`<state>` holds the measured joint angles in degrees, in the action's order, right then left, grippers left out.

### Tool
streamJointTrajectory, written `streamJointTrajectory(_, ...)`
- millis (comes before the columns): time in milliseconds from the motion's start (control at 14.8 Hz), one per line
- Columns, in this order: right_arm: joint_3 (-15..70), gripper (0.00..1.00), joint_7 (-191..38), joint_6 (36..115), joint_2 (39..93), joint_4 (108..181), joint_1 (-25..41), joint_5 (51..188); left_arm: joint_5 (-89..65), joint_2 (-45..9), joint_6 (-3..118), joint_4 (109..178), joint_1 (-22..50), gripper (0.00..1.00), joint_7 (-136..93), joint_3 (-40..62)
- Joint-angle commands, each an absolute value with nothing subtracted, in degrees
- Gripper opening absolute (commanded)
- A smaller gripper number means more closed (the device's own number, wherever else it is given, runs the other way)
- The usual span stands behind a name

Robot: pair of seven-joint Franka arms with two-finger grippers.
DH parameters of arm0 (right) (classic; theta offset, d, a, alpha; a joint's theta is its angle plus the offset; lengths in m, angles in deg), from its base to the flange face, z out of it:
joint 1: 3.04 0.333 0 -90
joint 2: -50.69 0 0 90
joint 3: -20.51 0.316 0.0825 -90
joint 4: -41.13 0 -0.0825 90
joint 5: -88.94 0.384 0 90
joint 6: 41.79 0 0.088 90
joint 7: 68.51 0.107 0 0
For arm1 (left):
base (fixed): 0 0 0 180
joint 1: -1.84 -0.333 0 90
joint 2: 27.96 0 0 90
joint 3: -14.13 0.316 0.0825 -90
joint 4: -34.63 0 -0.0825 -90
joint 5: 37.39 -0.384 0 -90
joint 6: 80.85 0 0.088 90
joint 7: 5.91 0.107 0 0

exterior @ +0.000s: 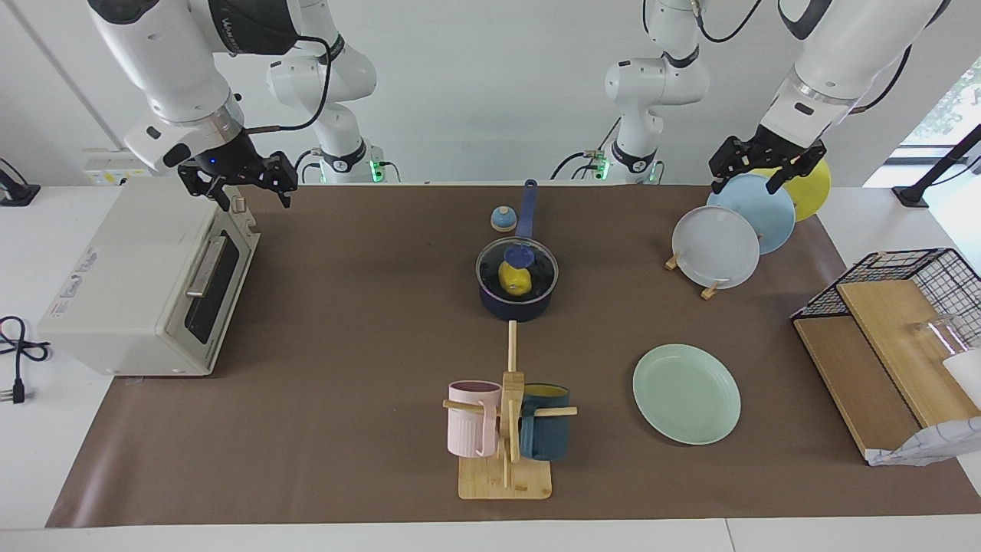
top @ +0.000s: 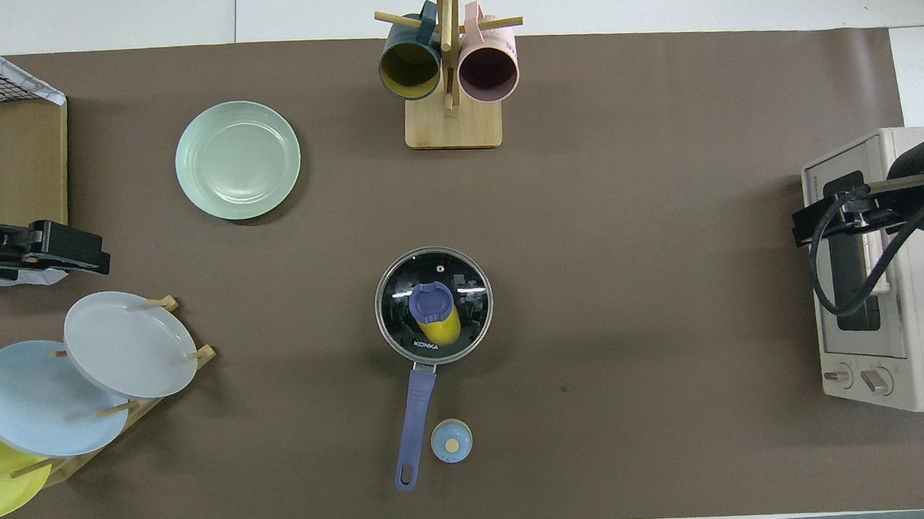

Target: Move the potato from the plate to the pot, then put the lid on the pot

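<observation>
- Left gripper (exterior: 755,170): black fingers spread wide, nothing between them; it hangs near the upright plates in the wooden rack at the left arm's end of the counter.
- Right gripper (exterior: 249,182): fingers likewise wide apart and empty; it hangs over the toaster oven (exterior: 146,280), a boxy cream metal unit with a dark glass door and a bar handle.
- Potato (exterior: 515,279): small smooth bright-yellow oval, lying inside the pot, seen through the lid.
- Lid (top: 463,286): round clear glass with a bright metal rim and a blue knob at centre; seated flat on the pot's rim.
- Pot (exterior: 515,307): small dark navy saucepan, black inside, mid-counter; its long straight blue handle points toward the robots.
- Plate (exterior: 686,393): round, flat, pale mint-green, shallow rim, nothing on it; farther from the robots than the pot, toward the left arm's end.
- Bell (exterior: 503,218): small blue-and-tan dome, just beside the pot's handle.
- Rack plates: grey-blue plate (exterior: 715,247), light-blue plate (exterior: 759,211), yellow plate (exterior: 812,188), all upright on wooden pegs.
- Mug tree (exterior: 507,429): wooden stand on a square base, with a ribbed pink mug (exterior: 472,420) and a dark teal mug (exterior: 544,433) hung on it.
- Counter (exterior: 345,345): covered by a matte brown mat.
</observation>
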<state>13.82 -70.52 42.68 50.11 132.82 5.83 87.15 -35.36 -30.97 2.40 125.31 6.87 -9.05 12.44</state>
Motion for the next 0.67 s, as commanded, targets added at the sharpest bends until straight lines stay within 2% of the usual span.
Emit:
streamJointTrajectory(0,15.49,1.0,-71.24,42.76,48.4,134.56,4.0,86.74,-35.02,-31.66,2.29,125.59,7.21,1.0,-9.42,12.9)
streamJointTrajectory(607,21.39,1.0,-71.15,42.32,47.88,135.35,-1.63,86.56,-35.02,-31.74,2.29,125.59,7.21,1.0,-9.42,12.9)
